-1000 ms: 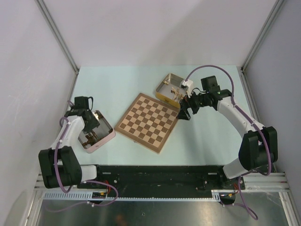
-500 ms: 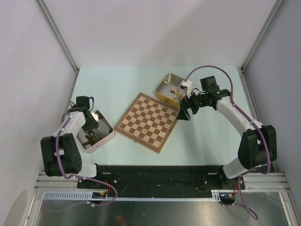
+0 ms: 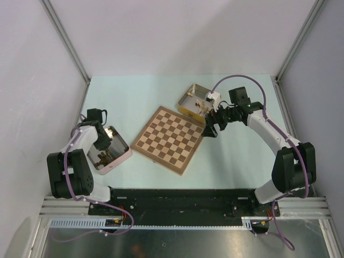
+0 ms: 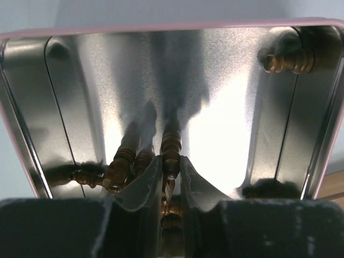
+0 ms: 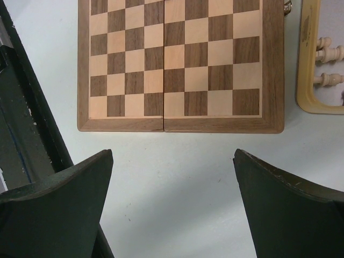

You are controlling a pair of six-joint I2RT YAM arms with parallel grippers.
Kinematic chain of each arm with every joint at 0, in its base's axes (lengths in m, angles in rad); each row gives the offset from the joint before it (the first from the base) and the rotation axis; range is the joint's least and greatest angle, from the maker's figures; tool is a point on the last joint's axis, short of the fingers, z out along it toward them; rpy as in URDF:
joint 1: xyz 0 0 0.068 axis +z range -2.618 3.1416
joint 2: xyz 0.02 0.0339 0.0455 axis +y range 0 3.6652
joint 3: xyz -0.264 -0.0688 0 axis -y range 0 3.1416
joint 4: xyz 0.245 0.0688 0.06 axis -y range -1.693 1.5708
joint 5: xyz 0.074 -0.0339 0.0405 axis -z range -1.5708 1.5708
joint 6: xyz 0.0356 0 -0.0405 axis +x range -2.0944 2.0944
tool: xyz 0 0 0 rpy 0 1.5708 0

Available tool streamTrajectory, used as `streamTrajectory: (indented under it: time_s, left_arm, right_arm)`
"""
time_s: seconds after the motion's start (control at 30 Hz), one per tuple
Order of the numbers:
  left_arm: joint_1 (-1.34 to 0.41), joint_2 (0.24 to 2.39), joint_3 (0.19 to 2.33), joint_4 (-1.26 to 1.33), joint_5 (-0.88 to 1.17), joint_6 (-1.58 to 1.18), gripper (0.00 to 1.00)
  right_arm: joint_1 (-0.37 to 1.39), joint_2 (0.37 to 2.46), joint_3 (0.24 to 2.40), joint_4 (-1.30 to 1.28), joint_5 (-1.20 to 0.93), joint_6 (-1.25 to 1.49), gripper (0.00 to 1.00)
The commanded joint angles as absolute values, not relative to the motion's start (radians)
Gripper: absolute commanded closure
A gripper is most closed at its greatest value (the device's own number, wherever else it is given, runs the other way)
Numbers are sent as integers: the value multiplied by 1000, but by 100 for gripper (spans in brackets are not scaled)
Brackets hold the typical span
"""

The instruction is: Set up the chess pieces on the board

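Note:
The board (image 3: 169, 138) lies bare at the table's middle; its near edge shows in the right wrist view (image 5: 174, 64). My left gripper (image 3: 104, 141) is down inside the pink tin (image 3: 121, 159) and shut on a dark brown chess piece (image 4: 171, 156). More dark pieces (image 4: 121, 166) lie beside it, and one (image 4: 287, 60) lies in the tin's far corner. My right gripper (image 3: 210, 129) is open and empty above the table, just off the board's right edge (image 5: 172, 161). Pale pieces (image 3: 201, 104) lie in the yellow tin (image 3: 189, 98).
The yellow tin's edge with pale pieces (image 5: 328, 54) shows at the right of the right wrist view. The pink tin's shiny walls (image 4: 32, 107) close round my left fingers. Frame posts stand at the table's far corners.
My left arm has shifted slightly over the pink tin. My right arm has hardly moved.

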State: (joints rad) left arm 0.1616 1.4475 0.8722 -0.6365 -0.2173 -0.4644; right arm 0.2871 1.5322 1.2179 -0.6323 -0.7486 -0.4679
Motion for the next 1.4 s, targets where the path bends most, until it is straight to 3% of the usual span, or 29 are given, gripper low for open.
streamTrajectory:
  time_s: [0.0,0.2,0.9,1.37]
  left_arm:
    - [172,1427,914,-617,-252,-431,81]
    - [173,1378,902,-615,-218,-410,88]
    - [170,879,844,-692,97,-439,90]
    - [121,787,905,-726,196,-491,91]
  right_arm:
    - [290,1536,1255,-640,-764,-491,0]
    - [291,1534,1258,-643,-778,-492,0]
    - [322,1531,1276,-676,-816,-528,0]
    - [339,1526,1276,-678,-819,-526,0]
